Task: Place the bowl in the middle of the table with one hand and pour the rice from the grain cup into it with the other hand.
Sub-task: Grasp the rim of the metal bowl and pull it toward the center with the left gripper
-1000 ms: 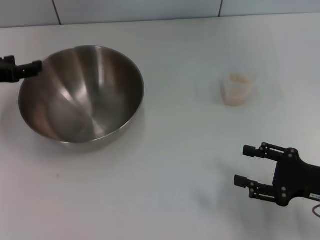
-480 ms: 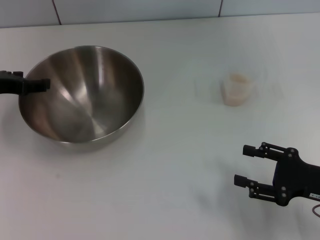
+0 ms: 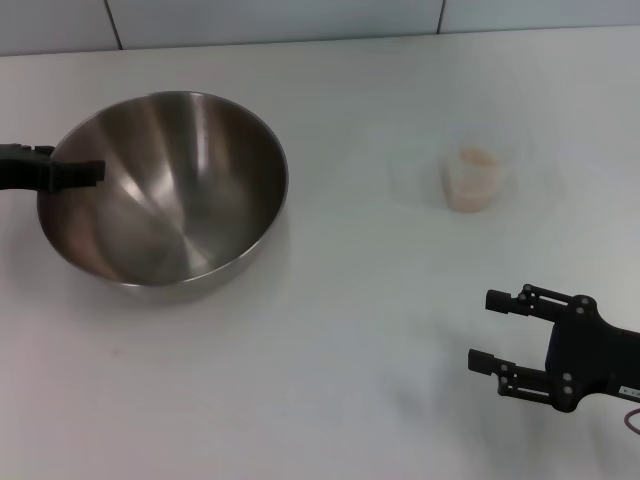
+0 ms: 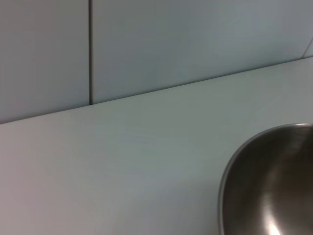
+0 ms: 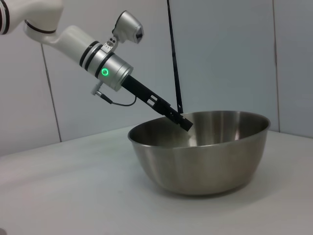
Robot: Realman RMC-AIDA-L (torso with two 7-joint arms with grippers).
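Well left of the grain cup [image 3: 472, 180] holding rice [image 3: 476, 159], the bowl [image 3: 165, 187] sits on the white desk [image 3: 330, 340]. At its left rim, the left gripper [image 3: 82, 171] reaches in, spread. Nearer than the cup, the right gripper [image 3: 490, 330] hovers spread, before a pale panelled wall [image 5: 220, 54].

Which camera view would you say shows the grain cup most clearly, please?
The head view: the grain cup stands upright on the table, holding rice, right of the bowl. Neither wrist view shows it; both show the bowl.
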